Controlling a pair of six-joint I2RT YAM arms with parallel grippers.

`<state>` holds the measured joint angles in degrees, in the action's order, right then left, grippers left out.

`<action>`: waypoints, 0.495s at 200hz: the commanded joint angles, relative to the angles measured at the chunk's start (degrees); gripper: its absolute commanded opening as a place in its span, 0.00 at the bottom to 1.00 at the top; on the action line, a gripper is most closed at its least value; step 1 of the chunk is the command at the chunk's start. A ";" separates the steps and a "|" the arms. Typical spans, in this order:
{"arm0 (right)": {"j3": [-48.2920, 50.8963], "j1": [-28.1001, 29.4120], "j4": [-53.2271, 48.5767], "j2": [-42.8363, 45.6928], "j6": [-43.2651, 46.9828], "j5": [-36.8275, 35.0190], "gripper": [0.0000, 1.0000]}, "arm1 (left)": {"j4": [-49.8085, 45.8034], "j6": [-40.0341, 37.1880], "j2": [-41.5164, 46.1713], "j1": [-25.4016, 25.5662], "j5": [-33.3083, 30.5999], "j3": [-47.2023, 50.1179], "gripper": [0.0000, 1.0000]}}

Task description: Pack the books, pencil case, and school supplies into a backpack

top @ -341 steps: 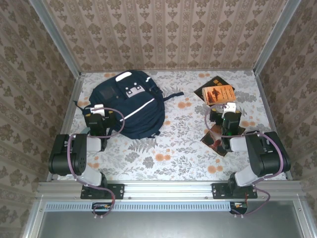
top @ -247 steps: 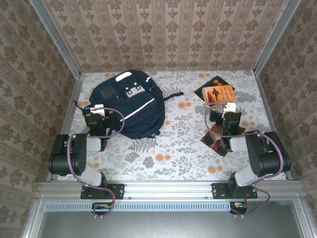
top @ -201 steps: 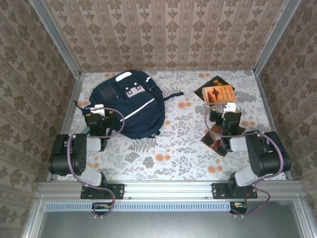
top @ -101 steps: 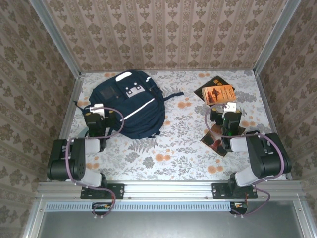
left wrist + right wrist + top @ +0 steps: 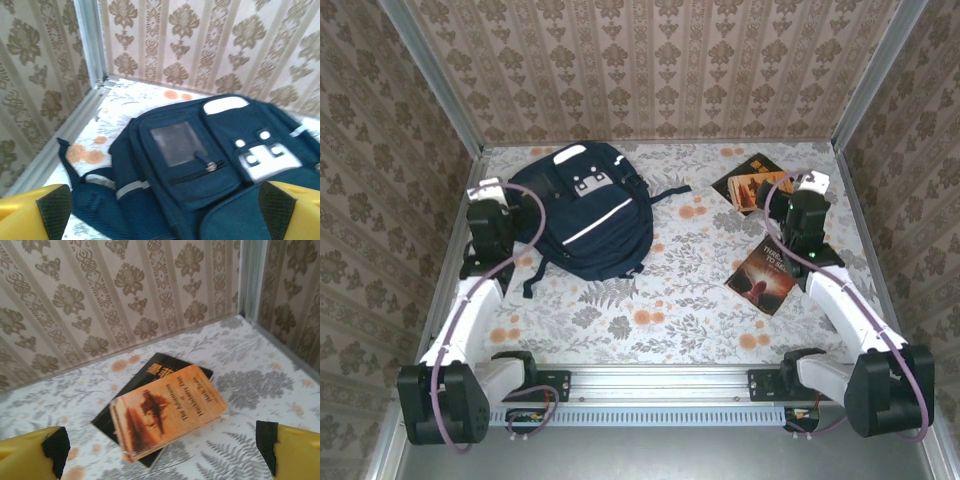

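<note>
A counter (image 5: 670,300) covered in a grey-and-orange floral print is enclosed on 3 sides by walls papered in a beige damask stripe, with aluminium posts at the far corners. Both arms are stretched forward from their bases at the near edge.

The navy backpack (image 5: 582,215) is laid flat on the far left part of the counter, front face up, with its white diagonal stripe and its white and grey patches showing. 1 dark strap is trailed toward the centre of the counter and another toward the near left. The front pocket zip appears to be closed, though the left wrist view is soft there. The left claw (image 5: 162,212) is held beside the backpack's left edge and aimed across it. Its 2 yellow fingers (image 5: 35,210) are spread wide, with nothing gripped between them.

At the far right, the orange book (image 5: 167,412) is stacked askew on the black book (image 5: 145,377), whose gold lettering is seen near its far edge. The right claw (image 5: 162,450) is held just on the near side of this stack, jaws fully apart and empty, touching neither book. The reddish-brown book (image 5: 762,279) is laid alone on the counter, nearer the arm bases, just beside the right forearm, apart from the stack and well apart from the backpack.
</note>
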<state>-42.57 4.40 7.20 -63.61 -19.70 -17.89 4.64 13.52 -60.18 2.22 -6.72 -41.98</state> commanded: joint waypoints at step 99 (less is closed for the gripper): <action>-7.75 2.74 -25.40 -8.63 -14.65 24.23 1.00 | -27.96 19.04 -41.55 16.38 13.33 -40.17 0.84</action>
<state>-49.89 6.50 -15.84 -72.12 -32.27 2.52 -17.26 28.47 -93.17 15.92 6.46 -73.73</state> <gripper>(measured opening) 0.995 0.893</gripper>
